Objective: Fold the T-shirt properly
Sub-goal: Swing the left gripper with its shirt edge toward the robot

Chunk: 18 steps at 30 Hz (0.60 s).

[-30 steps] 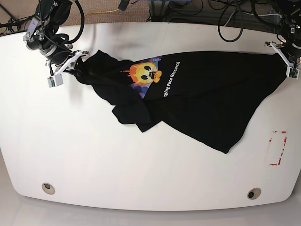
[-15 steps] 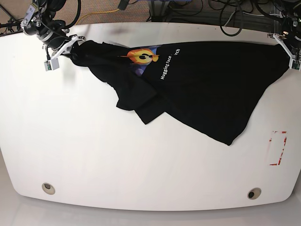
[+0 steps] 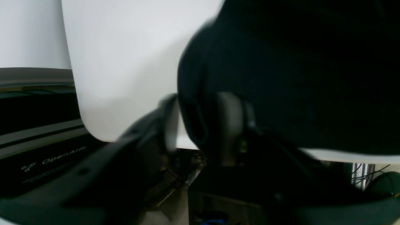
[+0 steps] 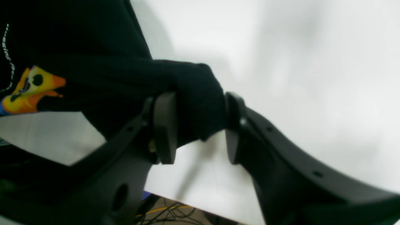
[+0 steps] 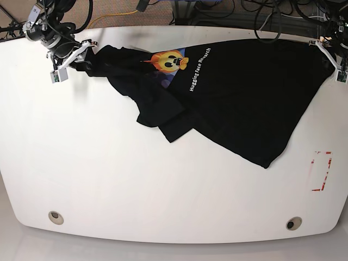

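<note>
The black T-shirt (image 5: 239, 103) hangs stretched across the far part of the white table (image 5: 109, 179), with its lower part bunched and trailing toward the middle. Its yellow emoji print (image 5: 169, 60) and white lettering (image 5: 198, 69) face up. My left gripper (image 5: 333, 61) is at the far right edge, opening around a corner of the shirt (image 3: 297, 78); cloth sits between its fingers (image 3: 229, 125). My right gripper (image 5: 76, 57) is at the far left, part open around a thick fold of the shirt (image 4: 200, 106), with the emoji print (image 4: 28, 90) nearby.
A red-marked rectangle (image 5: 321, 171) lies on the table's right side. Two round holes (image 5: 55, 217) (image 5: 293, 223) sit near the front edge. Cables (image 5: 266, 22) run behind the far edge. An OpenArm-labelled base (image 3: 56, 159) is below the table edge.
Both grippers have carried the shirt's ends slightly toward the far edge over the last second, and have now partly opened. Since half a second ago the print has tilted up into fuller view.
</note>
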Each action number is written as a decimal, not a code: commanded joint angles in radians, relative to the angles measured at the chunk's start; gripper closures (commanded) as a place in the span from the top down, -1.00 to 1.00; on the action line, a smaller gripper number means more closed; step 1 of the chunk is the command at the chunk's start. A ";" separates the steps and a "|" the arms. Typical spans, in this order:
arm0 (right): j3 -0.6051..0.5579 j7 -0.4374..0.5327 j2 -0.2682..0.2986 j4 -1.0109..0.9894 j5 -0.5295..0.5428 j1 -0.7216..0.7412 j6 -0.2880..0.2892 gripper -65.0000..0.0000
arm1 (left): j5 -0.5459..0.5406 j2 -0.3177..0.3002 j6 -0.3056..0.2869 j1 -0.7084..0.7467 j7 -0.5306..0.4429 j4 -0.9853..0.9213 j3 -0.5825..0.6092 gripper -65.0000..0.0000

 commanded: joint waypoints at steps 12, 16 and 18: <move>-0.032 0.022 0.004 0.000 0.013 0.024 0.006 -0.49 | -0.135 -0.013 0.006 -0.120 -0.009 0.016 0.025 0.23; -0.064 0.022 0.007 -0.058 0.013 0.040 0.006 -0.88 | -0.095 -0.011 0.031 -0.213 -0.009 0.004 0.088 0.24; -0.067 0.022 0.004 -0.075 0.015 0.049 0.006 -0.91 | -0.075 -0.013 0.088 -0.251 -0.009 -0.010 0.135 0.24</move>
